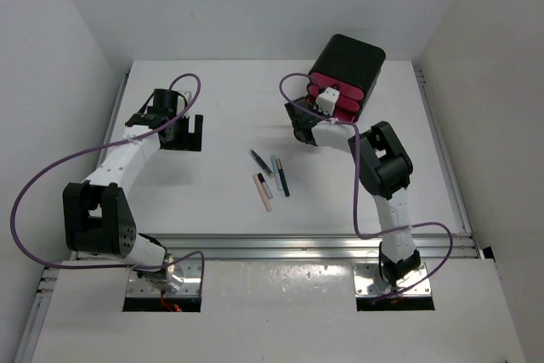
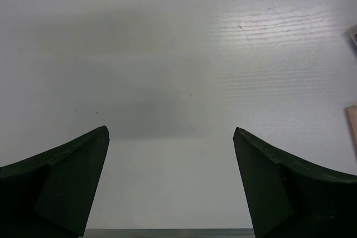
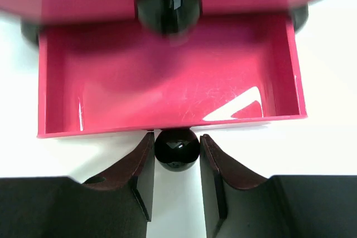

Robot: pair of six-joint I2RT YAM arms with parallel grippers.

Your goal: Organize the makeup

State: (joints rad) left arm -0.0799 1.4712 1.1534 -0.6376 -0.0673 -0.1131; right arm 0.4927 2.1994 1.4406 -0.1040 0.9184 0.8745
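Right fingers (image 3: 146, 160) clamp the black knob (image 3: 177, 149) of the open pink drawer (image 3: 167, 76). Left fingers (image 2: 83, 163) stand spread apart above the counter (image 2: 173, 54). The pencils (image 1: 270, 178) lie between the 2 pairs, well apart from both.

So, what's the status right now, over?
Left fingers open above table. Right fingers shut on knob, drawer open, empty. Pencils mid-table, untouched. Nothing blocking.

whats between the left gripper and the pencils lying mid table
Nothing. In the top external view, only bare white table separates the left gripper from the pencils.
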